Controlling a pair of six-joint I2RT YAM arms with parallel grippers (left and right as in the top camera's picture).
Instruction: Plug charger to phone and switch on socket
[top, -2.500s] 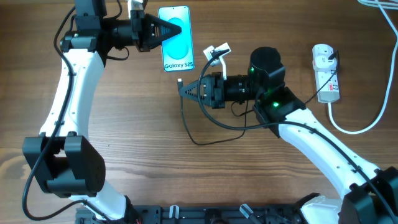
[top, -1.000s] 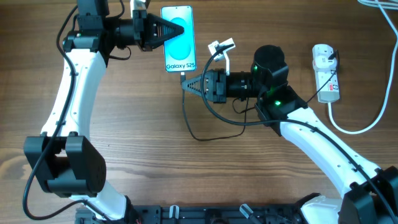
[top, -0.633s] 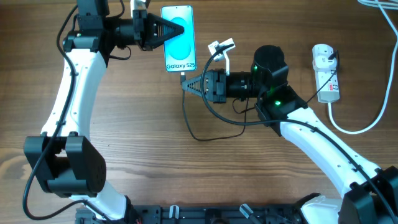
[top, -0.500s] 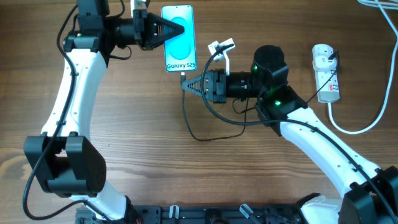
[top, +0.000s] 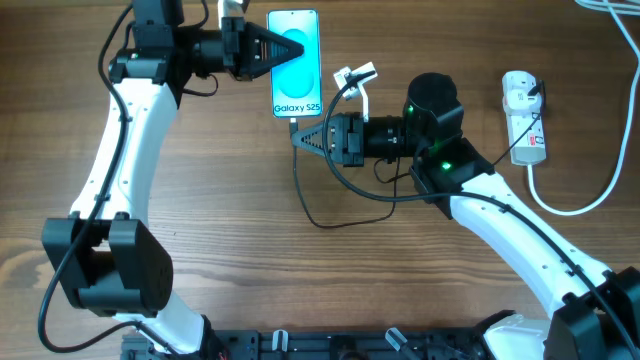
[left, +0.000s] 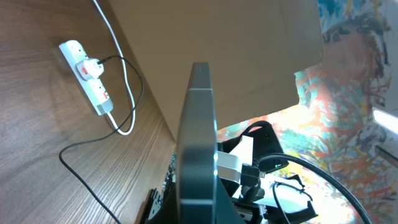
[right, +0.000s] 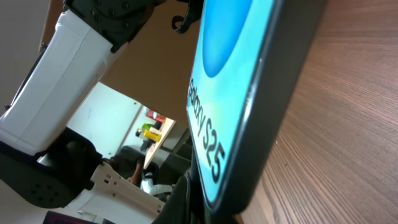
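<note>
The phone (top: 297, 62) has a cyan screen reading "Galaxy S25". My left gripper (top: 264, 50) is shut on its left edge, and the left wrist view shows the phone edge-on (left: 198, 143). My right gripper (top: 299, 136) is shut on the charger plug (top: 293, 122), whose tip is at the phone's bottom edge. I cannot tell whether the tip is inside the port. The black charger cable (top: 318, 224) loops below the right gripper. The phone fills part of the right wrist view (right: 242, 93). The white socket (top: 524, 115) lies at the far right and also shows in the left wrist view (left: 90, 78).
A white cord (top: 590, 200) curves from the socket towards the table's right edge. A white tag (top: 352, 78) sticks up from the right wrist. The wooden table (top: 220, 230) carries both arms. A brown board (left: 236, 56) stands behind the table.
My left gripper has shifted the phone slightly right and down. Earlier, my right gripper moved the plug up to the phone's bottom edge and has stayed there.
</note>
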